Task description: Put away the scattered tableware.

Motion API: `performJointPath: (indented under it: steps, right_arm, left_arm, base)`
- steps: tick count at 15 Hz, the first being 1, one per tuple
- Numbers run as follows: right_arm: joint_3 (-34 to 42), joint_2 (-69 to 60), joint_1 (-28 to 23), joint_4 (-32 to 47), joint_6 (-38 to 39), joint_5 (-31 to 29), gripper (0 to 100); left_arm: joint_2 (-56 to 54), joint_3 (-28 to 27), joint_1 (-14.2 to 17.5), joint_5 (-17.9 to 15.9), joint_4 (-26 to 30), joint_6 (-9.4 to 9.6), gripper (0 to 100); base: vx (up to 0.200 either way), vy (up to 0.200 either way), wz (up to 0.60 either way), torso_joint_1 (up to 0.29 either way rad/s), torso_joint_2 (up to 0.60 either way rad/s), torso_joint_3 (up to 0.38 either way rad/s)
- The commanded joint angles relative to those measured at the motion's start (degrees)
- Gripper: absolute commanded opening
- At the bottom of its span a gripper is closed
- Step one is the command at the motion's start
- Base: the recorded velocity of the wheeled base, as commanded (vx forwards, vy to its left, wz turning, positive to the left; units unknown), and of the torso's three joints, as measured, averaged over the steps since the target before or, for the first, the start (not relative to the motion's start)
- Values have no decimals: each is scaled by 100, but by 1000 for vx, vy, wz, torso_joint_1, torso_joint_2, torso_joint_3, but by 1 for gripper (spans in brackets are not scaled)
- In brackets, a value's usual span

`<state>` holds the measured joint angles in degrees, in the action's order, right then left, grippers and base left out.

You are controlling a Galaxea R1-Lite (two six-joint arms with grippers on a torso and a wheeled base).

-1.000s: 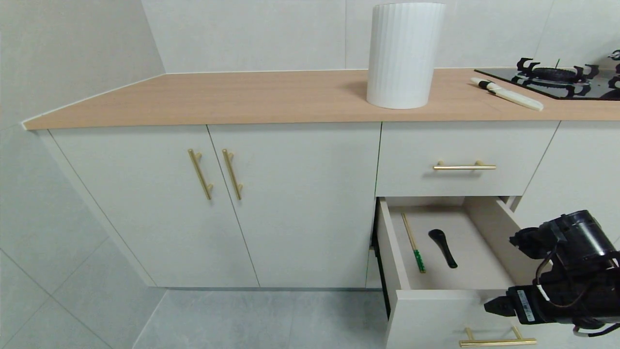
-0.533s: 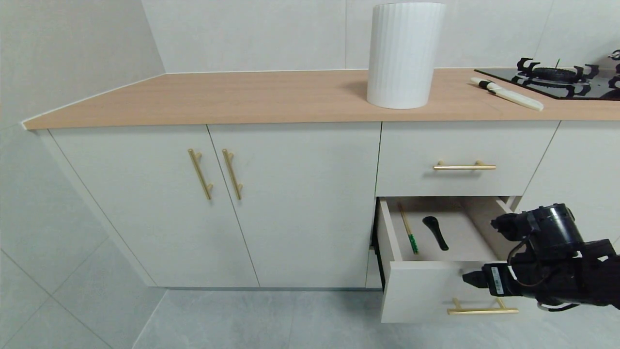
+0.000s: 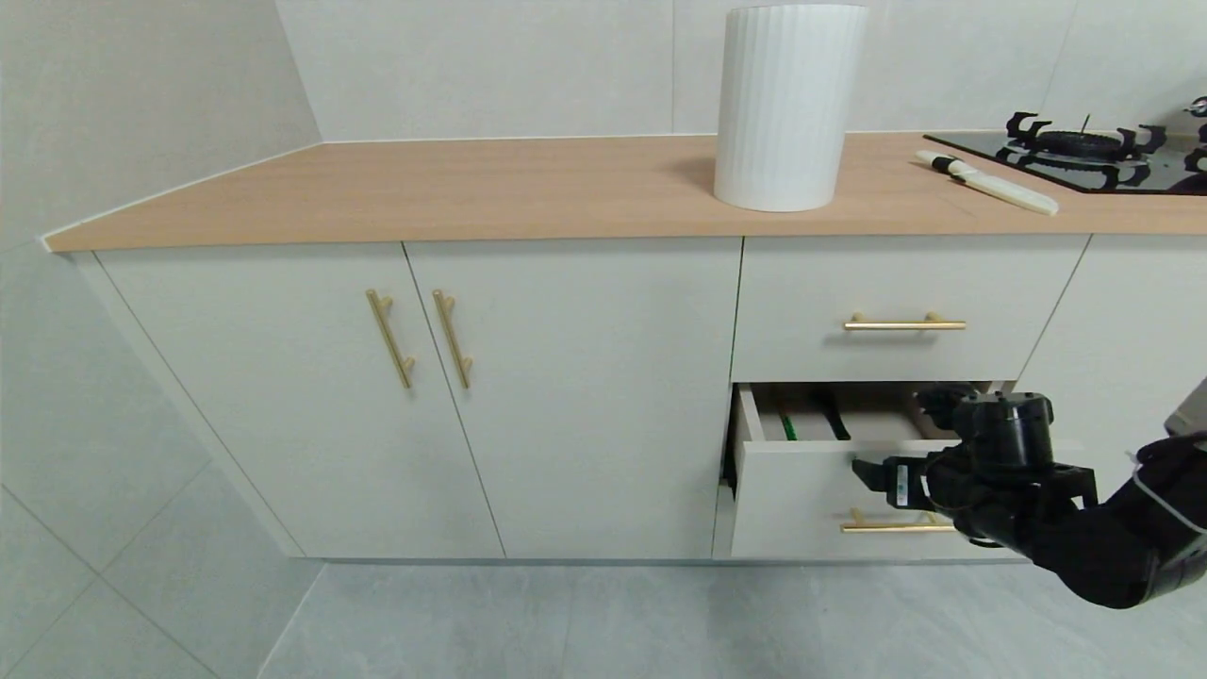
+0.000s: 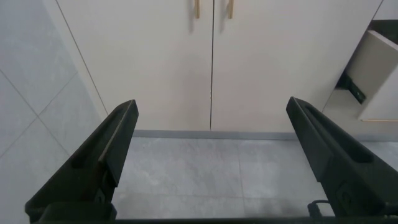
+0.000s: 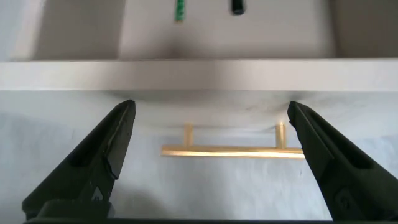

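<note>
Below the countertop [image 3: 471, 193], the ajar drawer [image 3: 801, 495] holds chopsticks [image 3: 790, 430] and spoon [image 3: 834, 422]

Green-banded chopsticks [image 3: 788, 429] and black spoon [image 3: 834, 422] mostly hidden behind the brass-handled white drawer front [image 3: 792, 500], tall white ribbed cylinder [image 3: 785, 104] cut off at top, black gas hob [image 3: 1084, 156] cropped at right edge

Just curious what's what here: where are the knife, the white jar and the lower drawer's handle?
knife [image 3: 1008, 190]: head view, its pale blade.
white jar [image 3: 787, 113]: head view, ribbed side.
drawer handle [image 3: 886, 527]: head view, the gold bar.
</note>
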<state>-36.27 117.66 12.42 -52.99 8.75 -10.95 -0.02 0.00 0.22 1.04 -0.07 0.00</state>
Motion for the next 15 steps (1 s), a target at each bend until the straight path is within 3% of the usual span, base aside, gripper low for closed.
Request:
performJointPath:
  steps: [1,3,8,15]
  right_arm:
    - [-126,653,-82,-414,12,-118,100]
    - [-258,1110,-108,-1213,-5,-259,100]
    - [-777,1716,-205,-2066,39,-733,100]
    - [-1568,2068,-390,-2224,329,-1146,100]
  left_arm:
    - [2,0,4,2,-1,-9,100]
    - [2,0,4,2,-1,0,100]
    - [2,0,4,2,-1,-9,100]
    - [2,0,4,2,-1,0,100]
  base:
    - [0,0,0,0,0,0]
    - [0,0,0,0,0,0]
    - [0,0,0,0,0,0]
    - [0,0,0,0,0,0]
